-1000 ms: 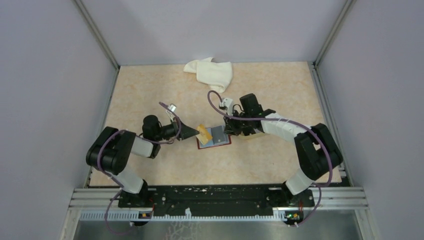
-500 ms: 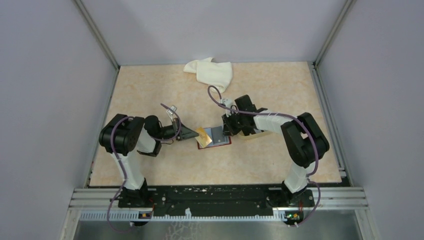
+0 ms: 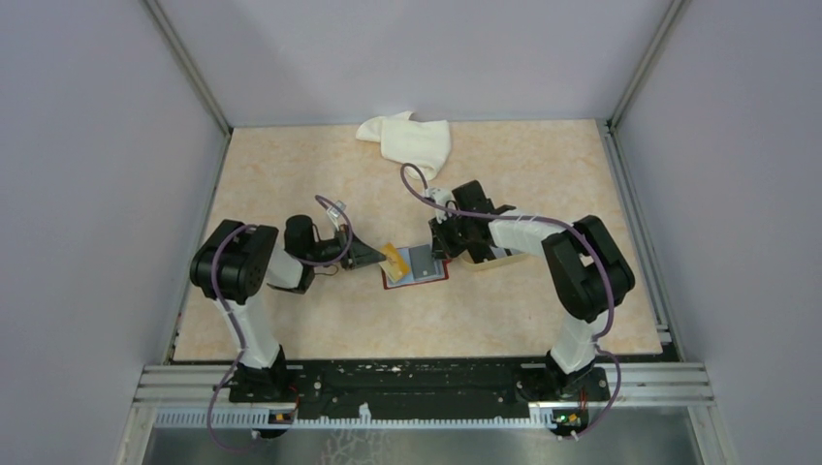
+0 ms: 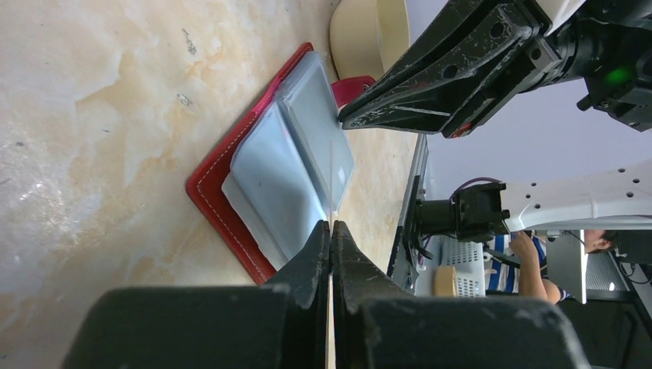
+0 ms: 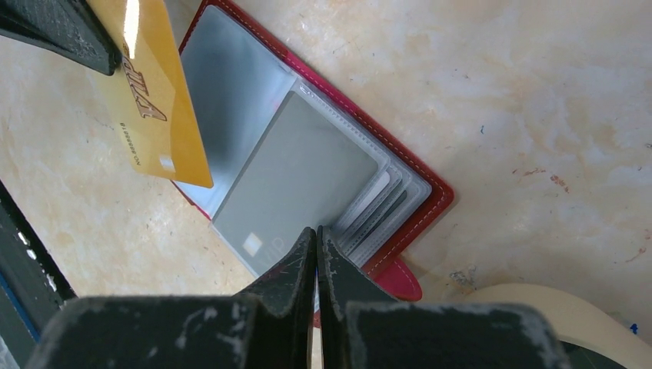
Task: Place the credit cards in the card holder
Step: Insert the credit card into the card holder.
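The card holder [image 5: 307, 161] lies open and flat on the table [image 3: 320, 165], red cover down and grey plastic sleeves fanned upward, its snap tab [image 5: 401, 281] sticking out on the side facing the beige tray [image 5: 538, 323]. The left gripper [image 4: 330, 231] is clamped tight on a gold credit card [image 5: 150, 108], which it holds on edge and tilted over the holder's outer border, on the side away from the tray. The right gripper [image 5: 316, 234] has its fingers pressed together with the tips down at the free edge of the top sleeve. Whether they pinch that sleeve or only rest on it cannot be told. The tray sits just beside the holder, under the right arm, and a white cloth [image 3: 409, 139] lies well beyond the holder, by the back wall.
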### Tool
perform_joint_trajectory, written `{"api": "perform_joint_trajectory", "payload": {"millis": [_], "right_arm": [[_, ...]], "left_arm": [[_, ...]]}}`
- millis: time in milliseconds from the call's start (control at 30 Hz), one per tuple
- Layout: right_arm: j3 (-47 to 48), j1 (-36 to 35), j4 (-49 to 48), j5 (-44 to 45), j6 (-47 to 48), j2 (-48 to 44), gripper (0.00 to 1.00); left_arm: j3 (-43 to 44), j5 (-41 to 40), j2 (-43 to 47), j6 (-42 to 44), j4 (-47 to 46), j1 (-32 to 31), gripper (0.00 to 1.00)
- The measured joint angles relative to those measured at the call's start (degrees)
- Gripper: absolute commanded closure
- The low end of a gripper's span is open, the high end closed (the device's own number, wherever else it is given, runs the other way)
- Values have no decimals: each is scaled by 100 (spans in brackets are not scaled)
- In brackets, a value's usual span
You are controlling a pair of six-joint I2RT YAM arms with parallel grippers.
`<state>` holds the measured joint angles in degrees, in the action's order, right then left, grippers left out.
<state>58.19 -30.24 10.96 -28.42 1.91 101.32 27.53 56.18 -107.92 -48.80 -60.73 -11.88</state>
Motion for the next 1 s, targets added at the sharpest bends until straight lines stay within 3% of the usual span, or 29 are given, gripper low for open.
{"api": "perform_joint_trajectory", "payload": {"millis": [400, 1000], "right_arm": [[44, -2, 31, 17, 7, 37, 100], [85, -4, 83, 15, 46, 55, 100]], "left_arm": [[122, 66, -568, -372, -485, -35, 100], [278, -13, -651, -389, -323, -162, 100]]}}
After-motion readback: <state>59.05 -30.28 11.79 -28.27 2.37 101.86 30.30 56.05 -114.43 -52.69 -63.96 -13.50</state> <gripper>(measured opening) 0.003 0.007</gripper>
